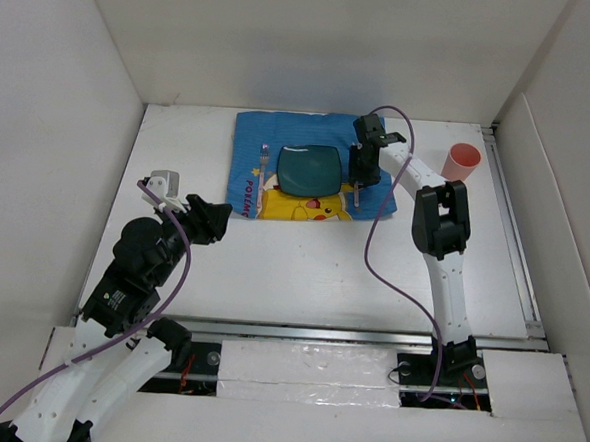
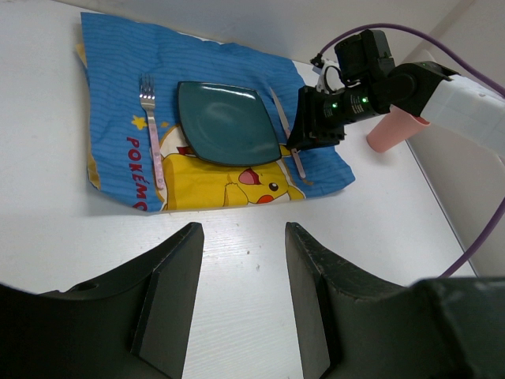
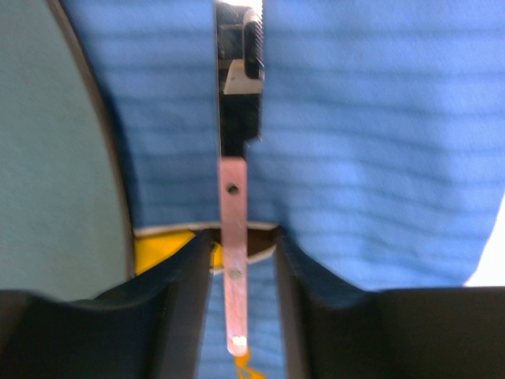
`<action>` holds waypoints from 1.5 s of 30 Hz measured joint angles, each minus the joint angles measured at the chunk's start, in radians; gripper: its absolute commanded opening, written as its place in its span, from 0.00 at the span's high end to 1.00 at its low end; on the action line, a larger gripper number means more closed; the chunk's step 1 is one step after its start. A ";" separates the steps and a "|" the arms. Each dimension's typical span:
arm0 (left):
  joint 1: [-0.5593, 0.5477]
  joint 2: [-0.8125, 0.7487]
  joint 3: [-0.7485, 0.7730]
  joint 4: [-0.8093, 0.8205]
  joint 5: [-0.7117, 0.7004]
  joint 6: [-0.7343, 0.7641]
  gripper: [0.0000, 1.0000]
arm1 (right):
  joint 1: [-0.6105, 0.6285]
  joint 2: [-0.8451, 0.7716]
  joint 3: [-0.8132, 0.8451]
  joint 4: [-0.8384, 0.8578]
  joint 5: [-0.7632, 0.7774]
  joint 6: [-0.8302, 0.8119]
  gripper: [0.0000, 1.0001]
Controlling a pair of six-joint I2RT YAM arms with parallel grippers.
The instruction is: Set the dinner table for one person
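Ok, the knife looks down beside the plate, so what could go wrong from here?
1. The right gripper is open but straddles the knife handle with little gap on either side. A skewed lift could drag it into the plate.
2. The pink cup stands off the cloth, close to the right arm. A careless swing toward it might tip it.

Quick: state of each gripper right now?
Left gripper: open, empty.
Right gripper: open, straddling the knife handle, not clamped on it.
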 measured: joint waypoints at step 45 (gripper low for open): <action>0.000 0.001 -0.012 0.003 0.012 0.000 0.58 | -0.358 -0.254 -0.066 0.150 0.300 0.003 0.60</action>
